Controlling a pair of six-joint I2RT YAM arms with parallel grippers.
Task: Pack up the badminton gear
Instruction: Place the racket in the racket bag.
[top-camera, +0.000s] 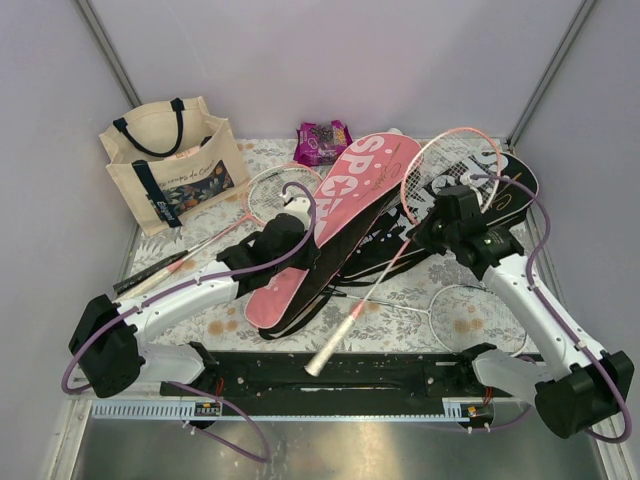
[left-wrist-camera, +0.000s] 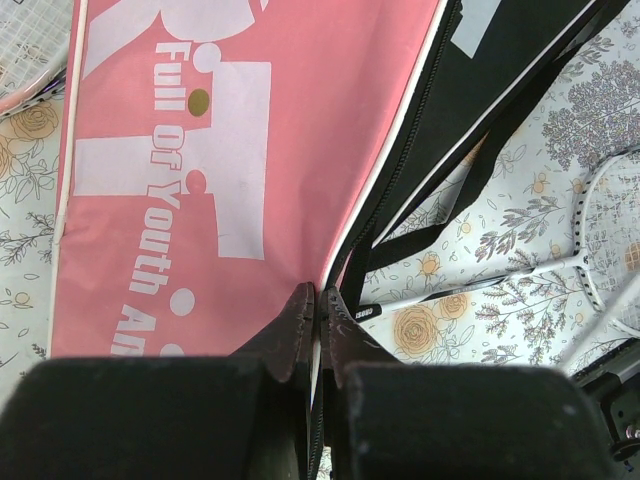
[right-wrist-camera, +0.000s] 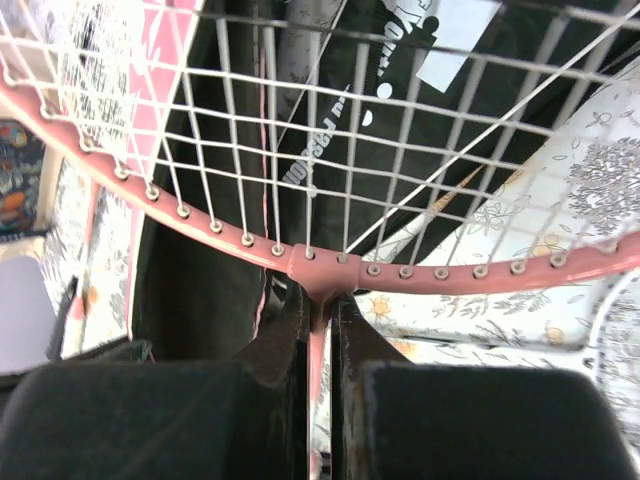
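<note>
in my right hand (right-wrist-camera: 322, 300), pinched by the shaft right below its head, is the pink racket (right-wrist-camera: 430, 272); my left hand (left-wrist-camera: 318, 295) nips the edge of the pink cover (left-wrist-camera: 200, 150).

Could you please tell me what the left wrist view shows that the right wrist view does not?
Only the left wrist view: the left gripper shut on the pink cover at its zip edge, and the cover's "Full Of Youth" lettering. Only the right wrist view: the right gripper shut on the pink racket at its throat, strings filling the frame. Both: the pink cover and the floral cloth.
</note>
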